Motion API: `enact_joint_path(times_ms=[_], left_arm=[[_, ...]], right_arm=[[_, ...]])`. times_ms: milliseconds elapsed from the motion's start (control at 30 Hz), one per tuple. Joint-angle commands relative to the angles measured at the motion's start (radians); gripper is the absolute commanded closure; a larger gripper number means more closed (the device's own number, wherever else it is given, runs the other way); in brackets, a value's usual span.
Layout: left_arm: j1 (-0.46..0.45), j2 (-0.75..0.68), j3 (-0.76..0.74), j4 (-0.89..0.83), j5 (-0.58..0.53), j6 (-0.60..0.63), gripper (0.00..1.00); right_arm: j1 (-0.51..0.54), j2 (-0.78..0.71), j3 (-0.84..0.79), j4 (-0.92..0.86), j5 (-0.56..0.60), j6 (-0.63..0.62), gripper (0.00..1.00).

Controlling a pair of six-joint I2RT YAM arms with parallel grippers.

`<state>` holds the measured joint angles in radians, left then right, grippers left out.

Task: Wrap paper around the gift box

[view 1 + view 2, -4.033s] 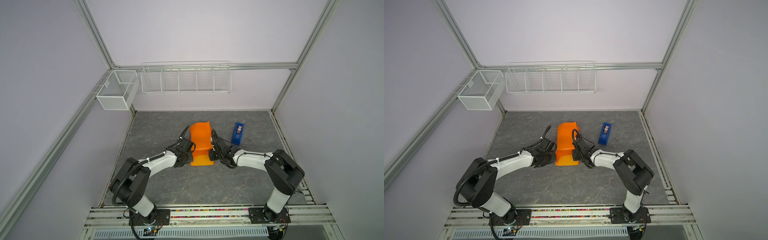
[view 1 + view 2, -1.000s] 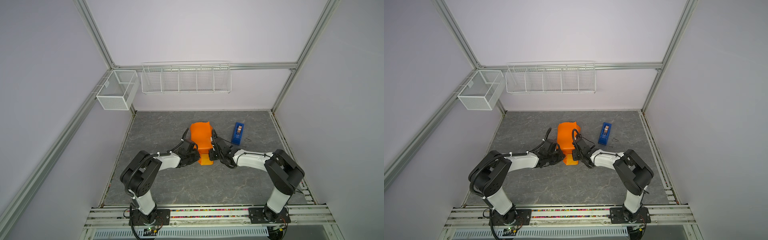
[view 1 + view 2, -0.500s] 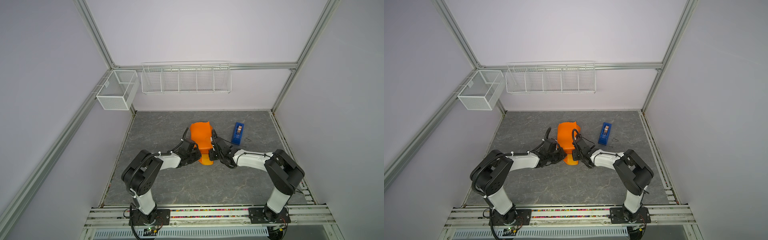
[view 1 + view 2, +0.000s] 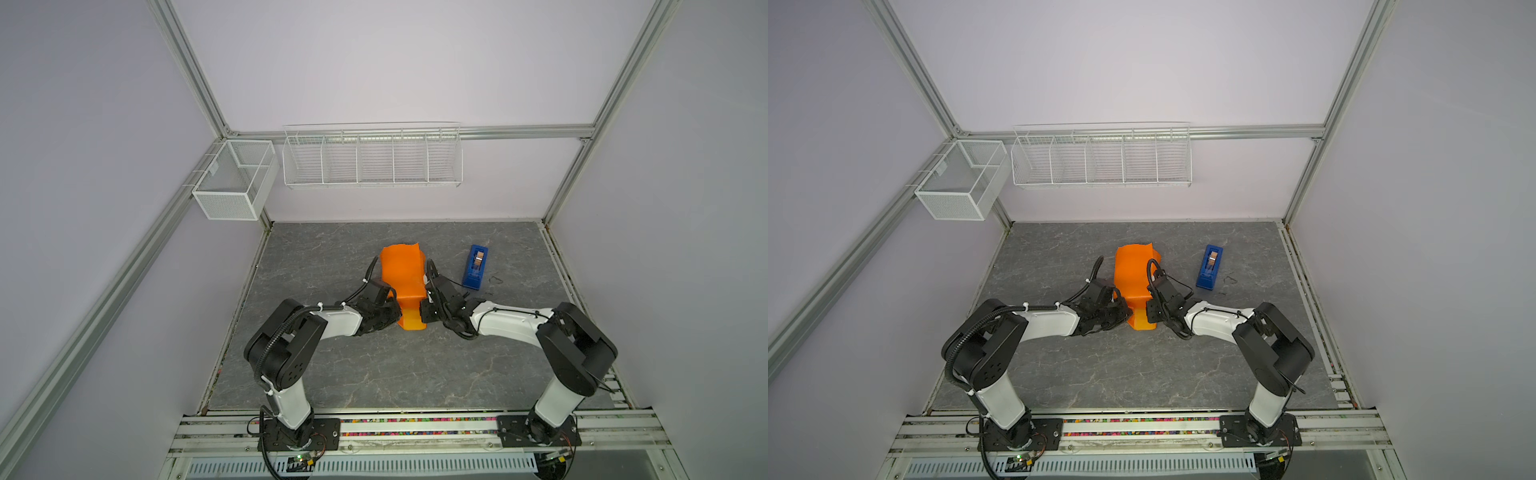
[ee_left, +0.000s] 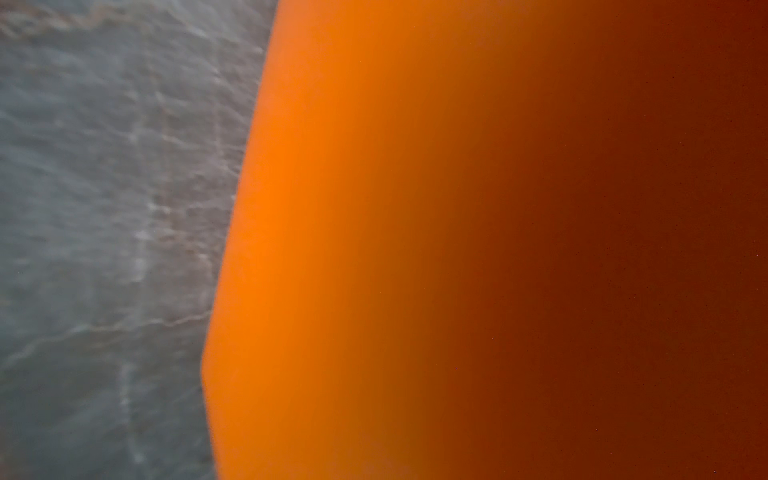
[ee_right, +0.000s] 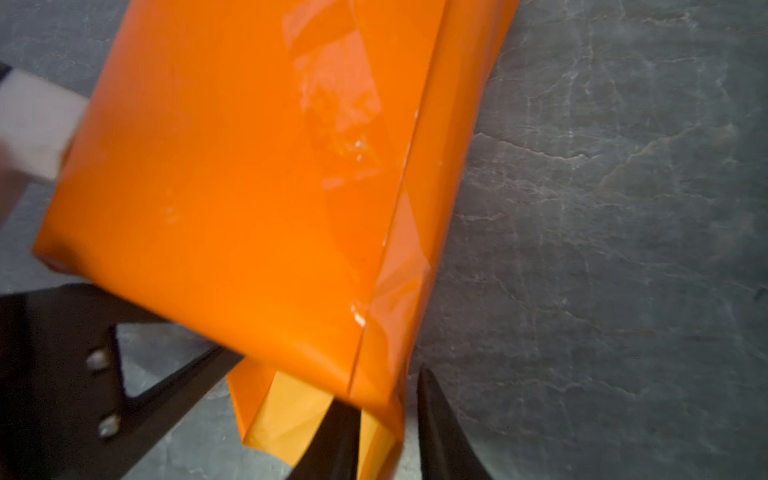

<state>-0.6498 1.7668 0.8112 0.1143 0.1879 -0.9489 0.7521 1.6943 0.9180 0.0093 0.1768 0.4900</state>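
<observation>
The orange paper (image 4: 402,272) (image 4: 1133,270) is folded into a long parcel in the middle of the table. The gift box is hidden inside it. A short loose flap (image 4: 412,321) sticks out at the near end. My left gripper (image 4: 397,313) presses against the flap's left side. In the left wrist view the paper (image 5: 415,208) covers its jaws, so a hold on the paper cannot be seen. My right gripper (image 6: 384,386) (image 4: 423,311) is open at the flap's right side. The paper's folded edge (image 6: 386,415) lies loosely between its fingers. Clear tape (image 6: 336,95) runs along the seam.
A bright blue tape dispenser (image 4: 476,267) (image 4: 1209,267) stands right of the parcel, a small dark scrap (image 4: 494,279) beside it. A white wire rack (image 4: 372,156) hangs on the back wall and a mesh basket (image 4: 232,183) on the left wall. Frame posts line the table edges.
The right gripper's jaws have spread apart at the paper's edge. The left gripper has pushed in a little toward the near flap, which now looks narrower.
</observation>
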Motion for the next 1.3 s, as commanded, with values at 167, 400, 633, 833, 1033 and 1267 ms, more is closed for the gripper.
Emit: enact_joint_path(times_ms=[167,400,633,833,1033,1267], left_arm=[[0.007,0.017,-0.010,-0.024,-0.014,-0.002,0.92],[0.007,0.019,-0.010,-0.025,-0.011,-0.002,0.92],[0.007,0.023,-0.004,-0.027,-0.010,0.000,0.92],[0.007,0.028,-0.002,-0.028,-0.006,0.001,0.92],[0.007,0.033,-0.001,-0.028,-0.006,0.002,0.92],[0.007,0.039,0.007,-0.034,-0.004,0.005,0.93]], right_arm=[[-0.026,-0.163,-0.134,-0.030,0.008,0.069,0.69],[-0.066,-0.071,-0.143,0.029,-0.087,0.082,0.80],[-0.065,0.009,-0.092,0.101,-0.182,0.067,0.86],[-0.057,0.036,-0.071,0.155,-0.209,0.064,0.86],[-0.058,0.086,-0.011,0.176,-0.243,0.067,0.86],[-0.057,0.124,0.019,0.193,-0.260,0.073,0.86]])
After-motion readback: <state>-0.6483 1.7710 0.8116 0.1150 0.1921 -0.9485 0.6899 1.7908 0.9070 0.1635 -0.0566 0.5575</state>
